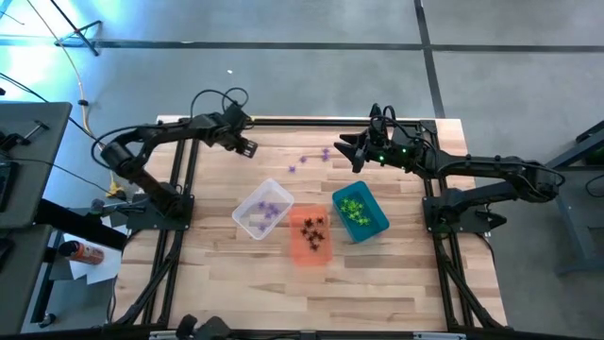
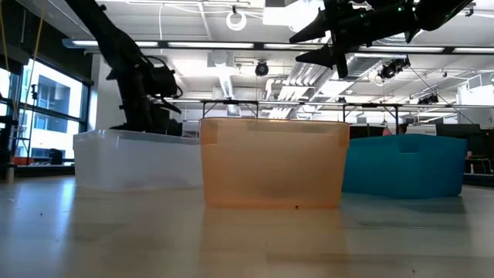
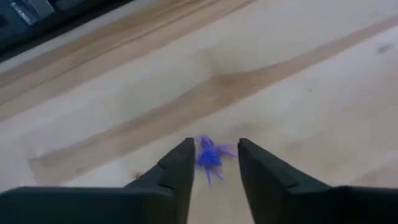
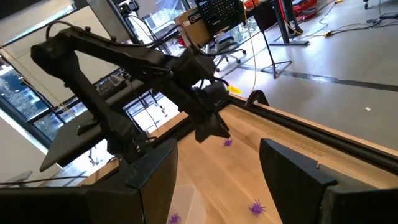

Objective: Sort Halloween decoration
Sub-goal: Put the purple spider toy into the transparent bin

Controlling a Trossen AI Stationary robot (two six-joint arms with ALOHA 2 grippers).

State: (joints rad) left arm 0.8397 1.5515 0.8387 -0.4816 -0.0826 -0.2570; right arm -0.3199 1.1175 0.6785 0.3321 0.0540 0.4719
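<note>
Left gripper (image 1: 248, 146) hovers beyond the clear bin (image 1: 263, 209) in the high view, near the table's far edge, while the right gripper (image 1: 351, 151) waits past the teal bin (image 1: 360, 212), fingers spread. Purple decorations (image 1: 309, 160) lie loose on the table (image 1: 377, 283) between the two grippers; others sit in the clear bin, black ones in the orange bin (image 1: 310, 236), green ones in the teal bin. Level with the table, the orange bin stands nearest, the clear and teal bins behind it. From the left wrist, a purple spider (image 3: 210, 157) sits between the parted fingers (image 3: 177, 168), apparently loose.
</note>
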